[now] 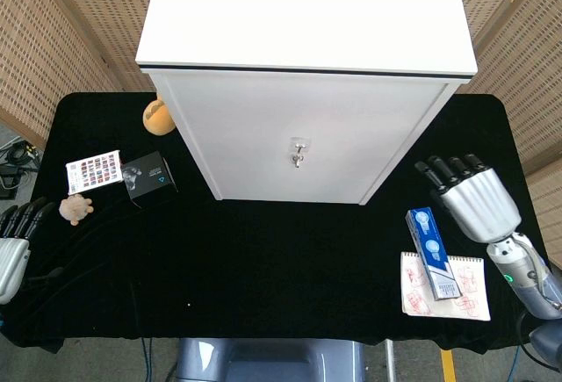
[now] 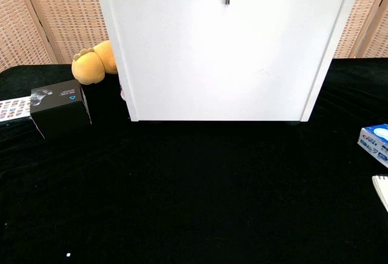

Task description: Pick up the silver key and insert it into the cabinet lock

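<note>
One silver key hanging in lock of one white cabinet, top cropped in chest view. Right hand spread, empty. Left hand cut off at edge, state unclear.

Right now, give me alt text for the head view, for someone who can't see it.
A silver key hangs in the lock on the white cabinet front. The right hand hovers empty beside a blue box; the left hand hovers at the black table edge.

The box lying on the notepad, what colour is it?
The box is blue with white parts, resting on the notepad. The head view shows it best.
</note>
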Tool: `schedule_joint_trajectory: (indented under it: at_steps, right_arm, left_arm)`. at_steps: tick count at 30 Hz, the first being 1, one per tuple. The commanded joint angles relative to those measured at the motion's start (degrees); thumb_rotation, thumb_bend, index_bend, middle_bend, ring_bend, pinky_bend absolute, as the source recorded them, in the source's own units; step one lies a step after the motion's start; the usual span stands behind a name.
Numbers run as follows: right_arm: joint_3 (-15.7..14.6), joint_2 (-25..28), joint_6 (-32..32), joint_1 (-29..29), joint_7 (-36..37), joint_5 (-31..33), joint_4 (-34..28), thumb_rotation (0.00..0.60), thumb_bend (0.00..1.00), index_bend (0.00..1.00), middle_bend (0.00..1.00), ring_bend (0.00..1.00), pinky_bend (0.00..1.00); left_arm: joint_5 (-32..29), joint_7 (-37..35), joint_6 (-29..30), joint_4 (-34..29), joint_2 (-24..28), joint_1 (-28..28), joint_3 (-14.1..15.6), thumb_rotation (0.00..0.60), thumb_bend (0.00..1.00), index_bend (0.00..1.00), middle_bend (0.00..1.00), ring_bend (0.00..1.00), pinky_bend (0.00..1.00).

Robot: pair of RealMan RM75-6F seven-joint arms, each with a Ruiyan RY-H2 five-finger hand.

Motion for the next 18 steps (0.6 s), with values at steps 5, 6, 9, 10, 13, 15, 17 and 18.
schedule_joint_trajectory:
  at_steps: [5, 6, 9, 10, 13, 15, 17, 18]
  right_arm:
    - [-4.35, 2.40, -7.98, -8.70, 0.52, 12.50, -12.47, 0.600, 0.00, 0.00, 0.00, 0.00, 0.02]
    - [-4.85, 2.18, -8.59, -9.40, 0.61, 13.06, -13.34, 0.600, 0.00, 0.00, 0.00, 0.00, 0.00]
    - [-5.32, 0.97, -8.38, -10.87, 0.61, 13.31, -14.12, 0.600, 0.00, 0.00, 0.00, 0.00, 0.00]
    - [-5.43, 0.55, -8.21, -11.31, 0.70, 13.32, -14.24, 0.600, 0.00, 0.00, 0.00, 0.00, 0.00]
    - [-5.44, -0.21, -7.80, -12.02, 1.02, 13.26, -14.29, 0.600, 0.00, 0.00, 0.00, 0.00, 0.00]
    - [-5.52, -0.75, -7.67, -12.54, 1.23, 13.21, -14.24, 0.600, 0.00, 0.00, 0.00, 0.00, 0.00]
    - [-5.49, -1.05, -7.63, -12.88, 1.31, 13.24, -14.26, 0.600, 0.00, 0.00, 0.00, 0.00, 0.00]
    - [-5.40, -1.26, -7.54, -13.09, 1.37, 13.25, -14.27, 0.600, 0.00, 0.00, 0.00, 0.00, 0.00]
  left_arm:
    - [1.15, 0.33, 2.21, 0.21, -0.03, 0.86, 0.00, 0.600, 0.00, 0.00, 0.00, 0.00, 0.00]
    - [1.32, 0.40, 2.74, 0.24, -0.10, 1.08, -0.03, 0.600, 0.00, 0.00, 0.00, 0.00, 0.00]
    - [1.73, 0.10, 3.50, 0.35, -0.06, 1.42, -0.01, 0.600, 0.00, 0.00, 0.00, 0.00, 0.00]
    - [1.82, -0.12, 3.66, 0.39, -0.01, 1.51, 0.00, 0.600, 0.00, 0.00, 0.00, 0.00, 0.00]
    - [1.99, -0.50, 3.95, 0.45, 0.12, 1.64, 0.00, 0.600, 0.00, 0.00, 0.00, 0.00, 0.00]
    - [2.14, -0.79, 4.20, 0.51, 0.22, 1.76, 0.00, 0.600, 0.00, 0.00, 0.00, 0.00, 0.00]
    - [2.31, -1.03, 4.37, 0.51, 0.31, 1.83, 0.02, 0.600, 0.00, 0.00, 0.00, 0.00, 0.00]
    - [2.42, -1.18, 4.48, 0.51, 0.38, 1.88, 0.03, 0.600, 0.00, 0.00, 0.00, 0.00, 0.00]
